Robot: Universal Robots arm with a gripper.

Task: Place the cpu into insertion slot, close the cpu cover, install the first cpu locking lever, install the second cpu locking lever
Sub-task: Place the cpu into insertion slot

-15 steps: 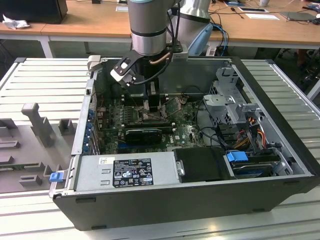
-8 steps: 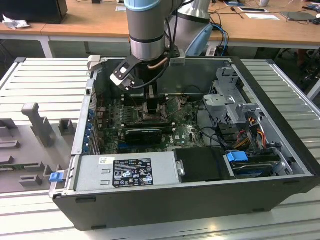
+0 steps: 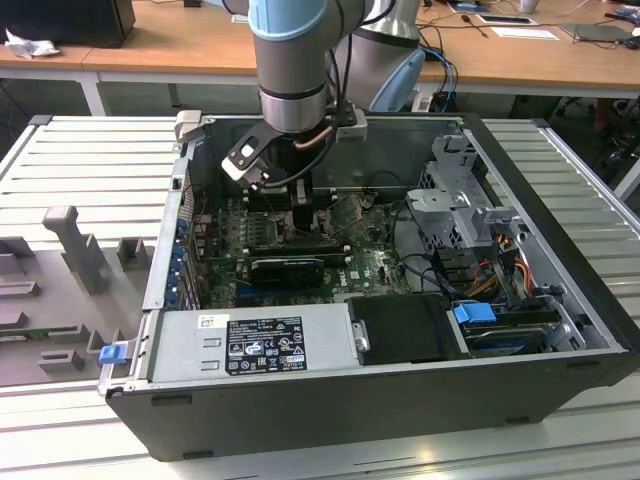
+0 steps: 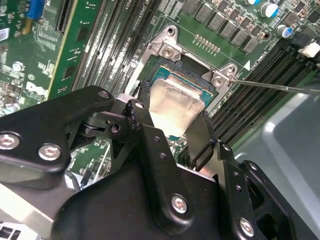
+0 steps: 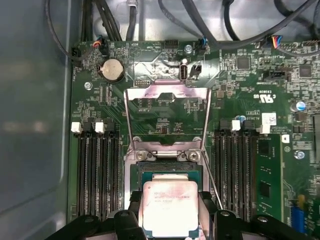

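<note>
Gripper (image 4: 172, 107): one claw, its two black fingers (image 4: 197, 140) clenched on opposite edges of the cpu (image 5: 170, 207).
Cpu: one pale silver square, lying flat over the insertion slot (image 5: 150, 169); I cannot tell whether it is fully seated.
Socket count: one, its dark rim and teal edge showing past the chip in both wrist views.
Cpu cover (image 5: 167, 91): one metal frame, swung up and open, with green board visible through its window.
Locking levers (image 4: 280, 86): two thin metal rods running out from different corners of the socket.
Memory slots (image 5: 97, 175): two banks, one on each side of the socket.
Coin cell (image 5: 111, 70): one, beyond the raised cover.
Arm (image 3: 290, 60): one, reaching down into the open computer case (image 3: 300, 420).
</note>
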